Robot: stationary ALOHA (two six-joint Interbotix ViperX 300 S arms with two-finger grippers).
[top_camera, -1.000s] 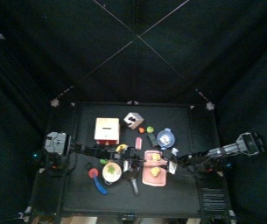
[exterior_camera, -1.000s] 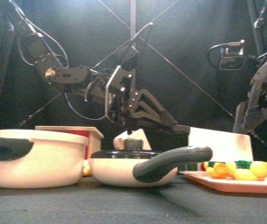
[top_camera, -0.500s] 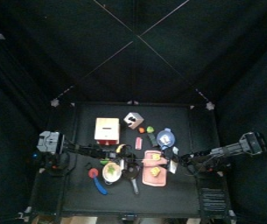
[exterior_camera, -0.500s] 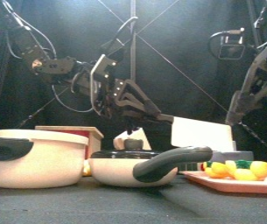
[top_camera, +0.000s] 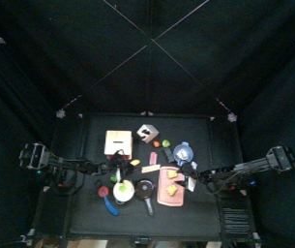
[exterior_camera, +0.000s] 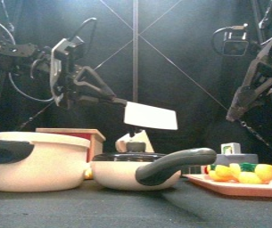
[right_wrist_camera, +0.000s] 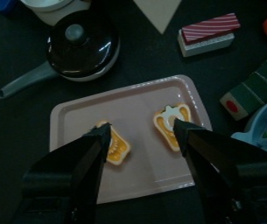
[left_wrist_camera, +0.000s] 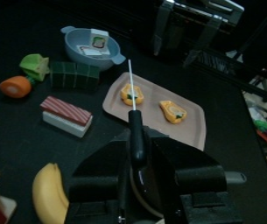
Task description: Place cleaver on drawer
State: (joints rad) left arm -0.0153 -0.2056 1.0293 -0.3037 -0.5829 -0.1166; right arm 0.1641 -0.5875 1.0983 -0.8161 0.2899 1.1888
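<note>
My left gripper (left_wrist_camera: 136,164) is shut on the dark handle of the cleaver (left_wrist_camera: 135,131), whose blade shows edge-on in the left wrist view. In the front view the white blade (exterior_camera: 150,116) hangs in the air above the pots, held out from the left arm. The drawer (top_camera: 116,141), cream-topped with a red strip, stands at the table's back left; in the front view it (exterior_camera: 78,134) peeks from behind the cream pot. My right gripper (right_wrist_camera: 147,131) is open over the pink tray (right_wrist_camera: 136,96).
A cream pot (exterior_camera: 37,160) and a pan with a dark handle (exterior_camera: 144,167) stand at the front. The pink tray (top_camera: 172,186) holds two food pieces. A blue bowl (left_wrist_camera: 94,44), green blocks (left_wrist_camera: 73,75), a red-and-white block (left_wrist_camera: 66,114) and a banana (left_wrist_camera: 48,197) lie around.
The left arm has drawn back to the left with the cleaver; in the front view the blade has moved left and up. The right arm has hardly moved.
</note>
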